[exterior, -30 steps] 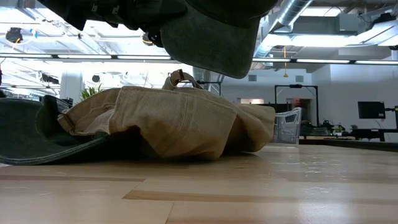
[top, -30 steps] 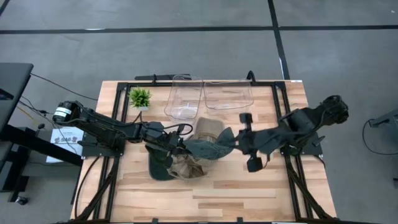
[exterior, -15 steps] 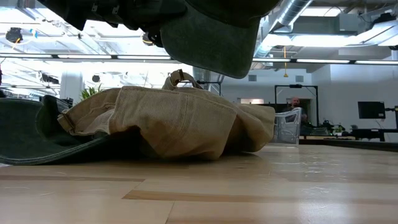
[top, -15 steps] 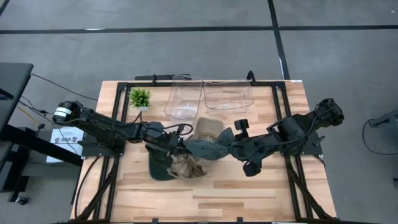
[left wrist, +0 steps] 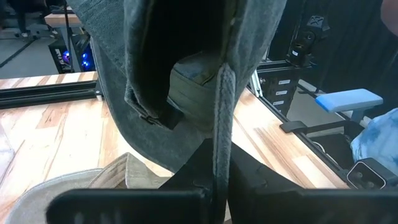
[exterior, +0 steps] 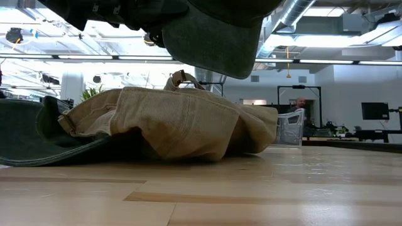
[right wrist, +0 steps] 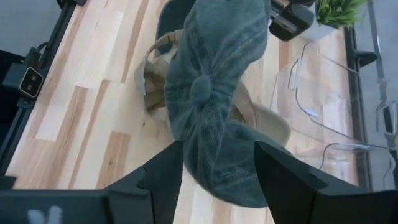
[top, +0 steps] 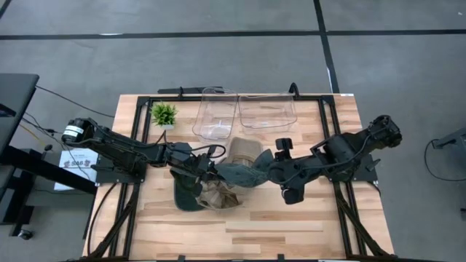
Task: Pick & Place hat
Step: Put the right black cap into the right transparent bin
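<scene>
The left claw (top: 211,172) is clamped on the grey hat (top: 244,173), held above the desk (top: 291,218); the right claw (right wrist: 214,165), fingers apart, straddles its far end

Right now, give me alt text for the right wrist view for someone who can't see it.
A dark green hat hangs between the open right gripper's fingers, above a tan hat on the wooden table. Clear bins and a small plant sit beyond.

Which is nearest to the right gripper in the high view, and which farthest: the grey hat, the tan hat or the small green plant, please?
1. Grey hat, right at the right gripper, lifted between both arms.
2. Tan hat, on the table below the grey hat, toward the left arm.
3. Small green plant, at the table's far left corner.
</scene>
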